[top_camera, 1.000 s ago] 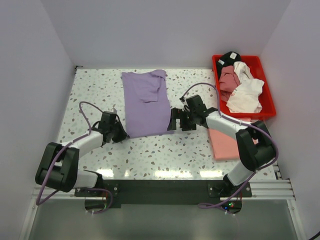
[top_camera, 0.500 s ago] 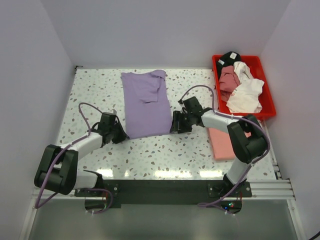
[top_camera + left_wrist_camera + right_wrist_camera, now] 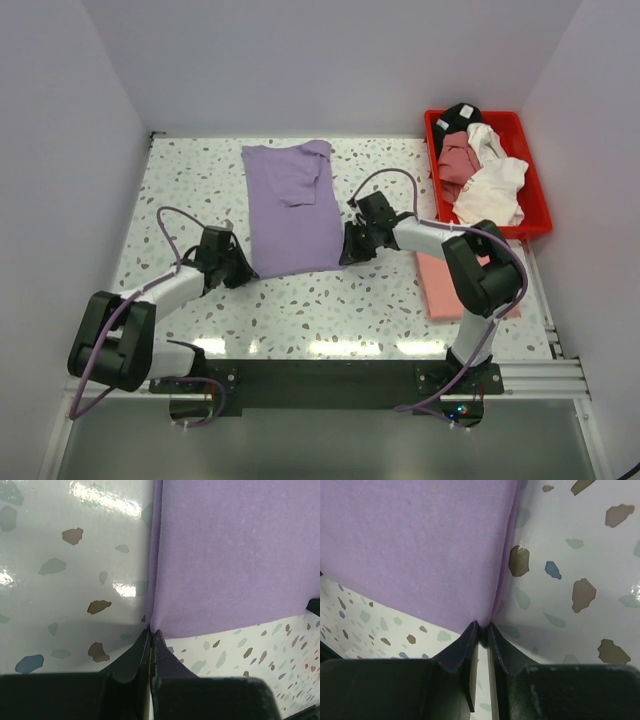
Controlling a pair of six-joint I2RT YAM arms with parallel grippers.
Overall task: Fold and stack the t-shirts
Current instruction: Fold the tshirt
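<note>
The purple shirt (image 3: 292, 210) lay flat on the counter (image 3: 200, 190), a long strip running from the far edge toward the middle, its sleeves already turned in over the body. The left gripper (image 3: 240, 272) sat at the shirt's near-left corner. In the left wrist view its fingers were pressed together right at the hem corner, pinching the cloth. The right gripper (image 3: 347, 252) sat at the near-right corner. Its wrist view showed the fingers closed to a thin slit with the hem corner caught in it.

A folded pink shirt (image 3: 450, 285) lay near the right edge, partly under the right arm. A red bin (image 3: 538, 190) in the far-right corner held a white shirt (image 3: 492, 190), a dusty-rose shirt (image 3: 458, 158) and a black shirt (image 3: 460, 115), all loose.

The step in hand looked like the crosswise fold, carrying the near hem over toward the collar. To do it well, both corners would need to rise together and level, just high enough to clear the cloth beneath. They should then travel straight toward the far edge, so the hem stayed parallel to it. Each grip was only on the very tip of a corner, so a quick pull could slip it free. Slow, matched motion suited this. The tucked sleeves could flop out if the strip were lifted too high.
</note>
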